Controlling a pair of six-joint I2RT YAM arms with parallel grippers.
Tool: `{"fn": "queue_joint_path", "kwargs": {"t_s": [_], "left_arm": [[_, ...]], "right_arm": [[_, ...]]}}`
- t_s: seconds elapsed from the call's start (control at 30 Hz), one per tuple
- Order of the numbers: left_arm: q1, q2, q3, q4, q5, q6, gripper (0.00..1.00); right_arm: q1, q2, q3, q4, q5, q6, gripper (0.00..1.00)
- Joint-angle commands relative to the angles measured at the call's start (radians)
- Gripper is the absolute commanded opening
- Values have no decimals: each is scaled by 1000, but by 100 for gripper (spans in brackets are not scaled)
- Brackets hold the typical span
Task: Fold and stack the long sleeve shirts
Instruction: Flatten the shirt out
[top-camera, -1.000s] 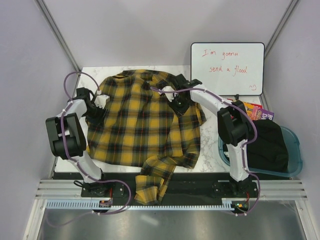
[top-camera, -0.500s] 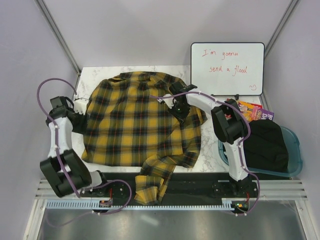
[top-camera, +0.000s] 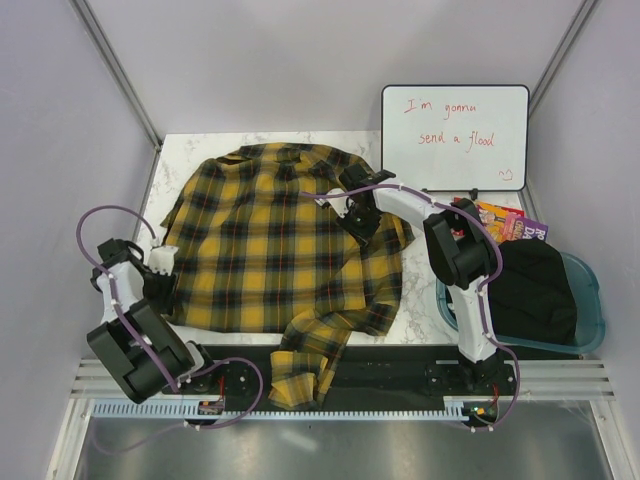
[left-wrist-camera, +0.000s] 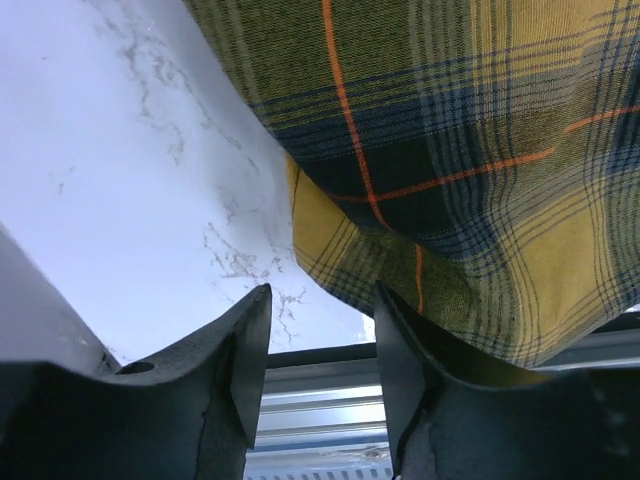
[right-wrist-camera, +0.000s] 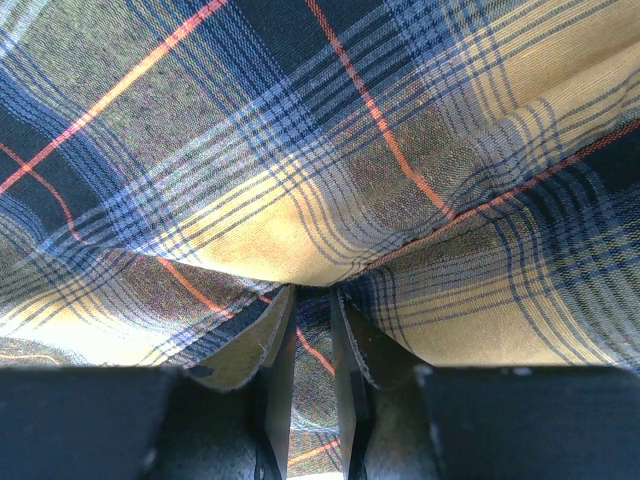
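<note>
The yellow-and-black plaid long sleeve shirt lies spread on the marble table, with one sleeve hanging over the near edge. My left gripper is at the shirt's lower left edge. In the left wrist view it is open and empty, and the shirt's hem lies just above its right finger. My right gripper is on the shirt's right shoulder area. In the right wrist view it is closed to a narrow gap on a fold of the plaid fabric.
A whiteboard with red writing leans at the back right. A blue bin holding dark cloth stands off the table's right side, with a colourful packet behind it. Metal rails run along the near edge.
My left arm swung out from the shirt's left side toward the near left, drawing that side flatter and wider, and now sits open at the hem. The right gripper moved down a little.
</note>
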Motion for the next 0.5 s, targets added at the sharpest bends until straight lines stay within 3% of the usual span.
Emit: {"fn": "queue_joint_path", "kwargs": {"t_s": [0.0,0.23,0.33,0.37,0.47], "left_arm": [[7,73,33,16,56,22,54],[-7,184,48,92,70,-9,48],[-9,195,59,92,52,-13,25],[-6,177,74,93,32,-13,14],[-4,23,152,11,-45,6,2]], "right_arm": [[-7,-2,-30,-18,29,-12,27],[-15,9,-18,-18,28,-9,27],[-21,19,-18,-18,37,-12,27],[-26,22,-18,-18,40,-12,27],[-41,21,-27,-18,51,-14,25]]}}
